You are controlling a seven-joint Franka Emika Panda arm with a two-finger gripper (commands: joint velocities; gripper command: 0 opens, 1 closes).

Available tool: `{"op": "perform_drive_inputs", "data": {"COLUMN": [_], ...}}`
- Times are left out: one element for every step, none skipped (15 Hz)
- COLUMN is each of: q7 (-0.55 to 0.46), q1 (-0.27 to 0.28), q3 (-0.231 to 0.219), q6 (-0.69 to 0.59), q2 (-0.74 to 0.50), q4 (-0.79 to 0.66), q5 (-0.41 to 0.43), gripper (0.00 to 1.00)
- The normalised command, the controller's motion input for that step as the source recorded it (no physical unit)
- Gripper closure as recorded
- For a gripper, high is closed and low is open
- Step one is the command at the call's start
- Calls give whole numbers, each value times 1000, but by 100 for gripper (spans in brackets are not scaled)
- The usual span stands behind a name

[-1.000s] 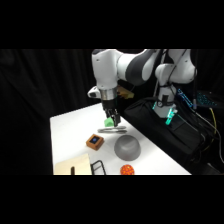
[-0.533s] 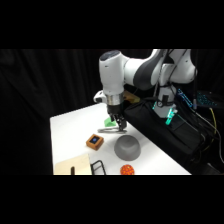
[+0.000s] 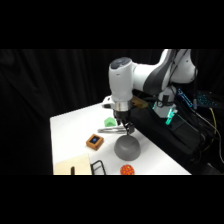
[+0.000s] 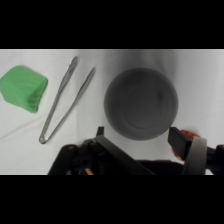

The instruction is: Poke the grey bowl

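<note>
Gripper: the gripper (image 3: 126,127) is held directly above the grey bowl (image 3: 126,147), close to its top; in the wrist view its fingers are seen spread wide, one at each side of the bowl (image 4: 141,103).
Grey bowl: it is set dome-up on the white table (image 3: 70,130), near the right edge.
Tongs: the metal tongs (image 4: 65,102) are laid beside the bowl, apart from it.
Green block: the green block (image 4: 23,88) is placed beyond the tongs.
Other things: a small brown block (image 3: 94,141) is seen left of the bowl, an orange ball (image 3: 127,170) in front of it.
</note>
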Motion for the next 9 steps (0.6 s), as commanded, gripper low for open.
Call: {"op": "perform_drive_inputs", "data": {"q7": [144,141,140,135,137,120,106,93,86], "q1": [74,75,73,73,77,73,68,63,53], "q3": [59,60,58,59,60,59,57,55,48], "q6": [120,114,106,94,79,71,58,48,43], "q2": [-25,-32,-41,-56,-72,-77,-78,-80,-78], "q4": [-97,-92,-88,-88,-95,-97,-95,-94,-87], "q5": [-82,-94,-101,-106,-122,-120,-124,-128,-126], "gripper": [0,0,0,0,0,0,0,10,27]}}
